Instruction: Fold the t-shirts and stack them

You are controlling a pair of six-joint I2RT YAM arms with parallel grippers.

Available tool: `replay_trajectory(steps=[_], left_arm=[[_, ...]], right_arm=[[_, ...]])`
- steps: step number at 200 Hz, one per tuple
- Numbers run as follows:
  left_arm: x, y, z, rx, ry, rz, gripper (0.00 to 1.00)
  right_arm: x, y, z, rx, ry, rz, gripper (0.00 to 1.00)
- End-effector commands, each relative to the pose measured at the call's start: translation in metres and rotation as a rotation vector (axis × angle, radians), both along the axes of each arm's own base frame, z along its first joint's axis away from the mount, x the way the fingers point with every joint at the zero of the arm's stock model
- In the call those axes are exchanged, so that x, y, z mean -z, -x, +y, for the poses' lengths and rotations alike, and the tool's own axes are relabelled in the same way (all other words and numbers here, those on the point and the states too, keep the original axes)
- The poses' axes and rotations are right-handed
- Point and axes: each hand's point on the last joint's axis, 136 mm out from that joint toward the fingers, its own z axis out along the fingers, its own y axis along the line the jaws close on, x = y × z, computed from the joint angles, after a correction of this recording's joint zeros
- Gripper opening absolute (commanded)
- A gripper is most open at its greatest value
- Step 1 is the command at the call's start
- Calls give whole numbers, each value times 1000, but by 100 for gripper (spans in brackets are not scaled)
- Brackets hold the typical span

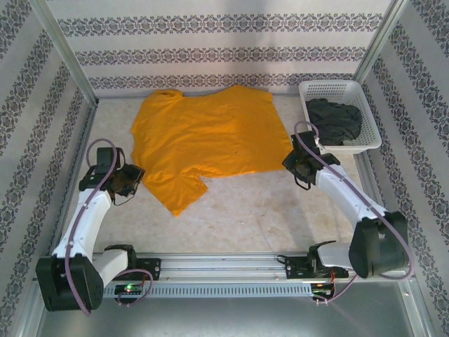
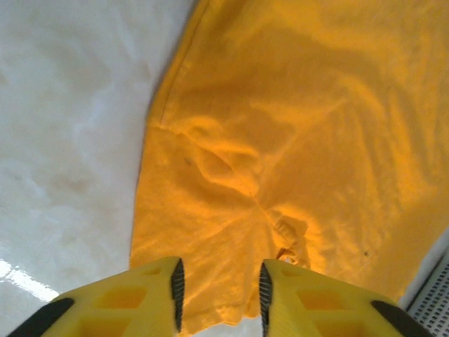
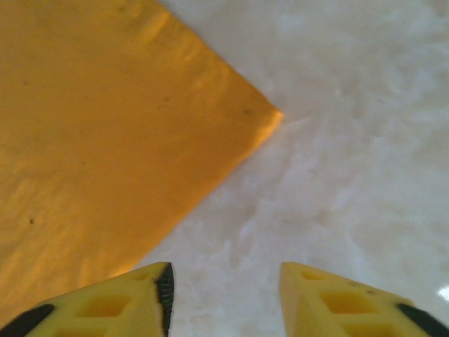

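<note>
The orange-yellow t-shirt [image 1: 203, 133] lies spread flat across the middle of the table, one sleeve pointing toward the near edge. My left gripper [image 1: 138, 177] hovers at the shirt's left side. In the left wrist view its jaws [image 2: 219, 284] stand apart above the wrinkled cloth [image 2: 280, 140], with nothing pinched. My right gripper [image 1: 295, 166] is at the shirt's near right corner. In the right wrist view it [image 3: 224, 284] is open over bare table, the shirt's corner [image 3: 105, 140] just ahead and to the left. The dark charcoal t-shirt [image 1: 335, 119] sits bunched in the basket.
The white lattice basket [image 1: 330, 88] stands at the back right corner, close behind my right arm. Patterned walls enclose the table on three sides. Pale bare table [image 1: 259, 210] lies between the shirt and the arm bases.
</note>
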Motion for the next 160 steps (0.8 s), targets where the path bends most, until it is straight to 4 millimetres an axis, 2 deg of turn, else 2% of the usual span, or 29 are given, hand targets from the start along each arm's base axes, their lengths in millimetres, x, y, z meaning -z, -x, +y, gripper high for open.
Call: replay_trajectory(steps=[1,29,45,63,80,92,108,124,160], left_arm=[[3,-26,-21,33,44,-35,31],[15,-65,-33,32,88,-61,26],[30,-83,-35,29,99,-46,25],[50,-96,-33,32,86,-10,24],[72,-99,-32,28,79,44,23],[88,-93,-30,21,68,88,23],[107,-78,-27,7,60,146,21],[121,-59,-25,5,53,193,21],[132,-13,-15,14,30,277,21]], right_arm=[[2,-31,12,-70,-15,-39,37],[19,-60,20,-103,-68,-40,30],[40,-72,17,-100,-80,2,31],[65,-82,13,-89,-96,74,32],[89,-84,10,-80,-101,163,33],[103,-81,12,-83,-113,234,33],[104,-79,16,-114,-75,287,31],[106,-66,18,-131,-47,366,31],[111,-32,24,-178,15,513,32]])
